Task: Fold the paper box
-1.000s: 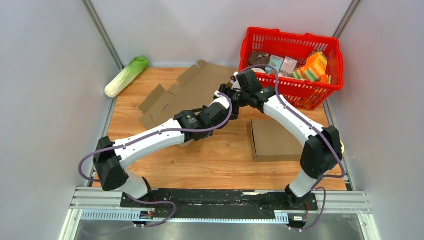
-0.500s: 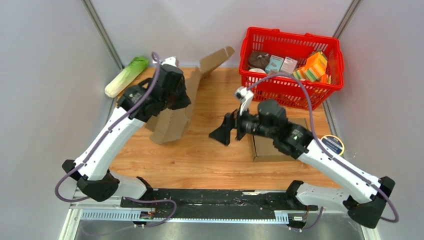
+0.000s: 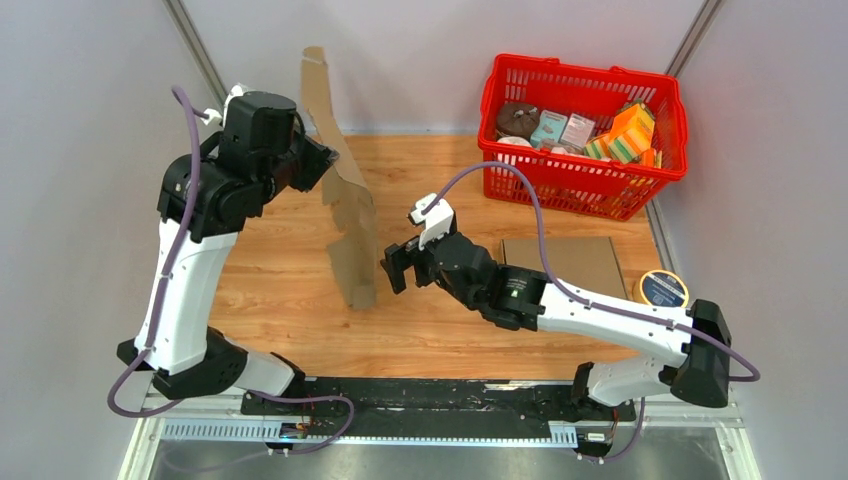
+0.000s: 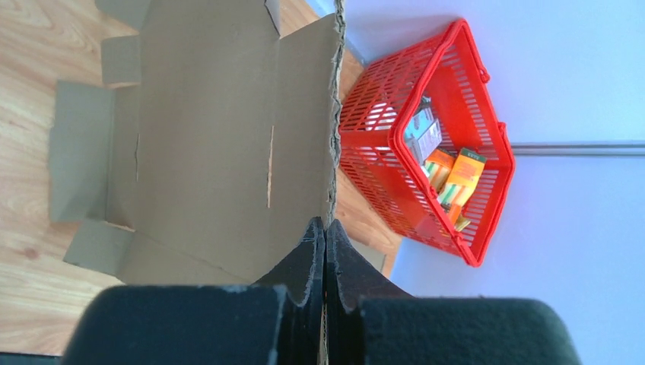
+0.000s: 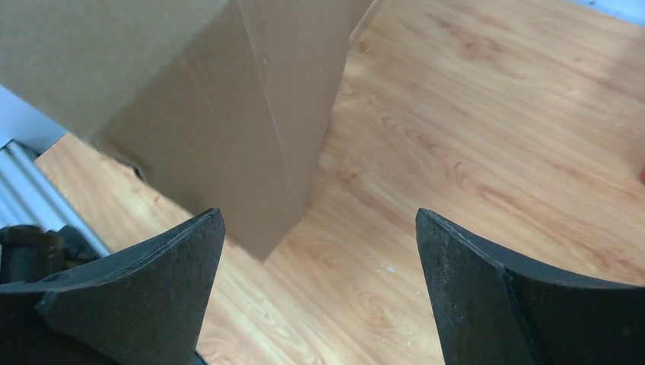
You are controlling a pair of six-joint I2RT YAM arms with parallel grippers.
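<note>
Corrugated brown cardboard sheet [image 3: 352,240] stands on edge, pinched by left gripper [image 4: 325,232]; right gripper [image 3: 394,268] gapes, empty.

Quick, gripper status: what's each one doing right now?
Left gripper: closed, pinching the edge of the unfolded cardboard box, which stands on end.
Right gripper: open, holding nothing.
</note>
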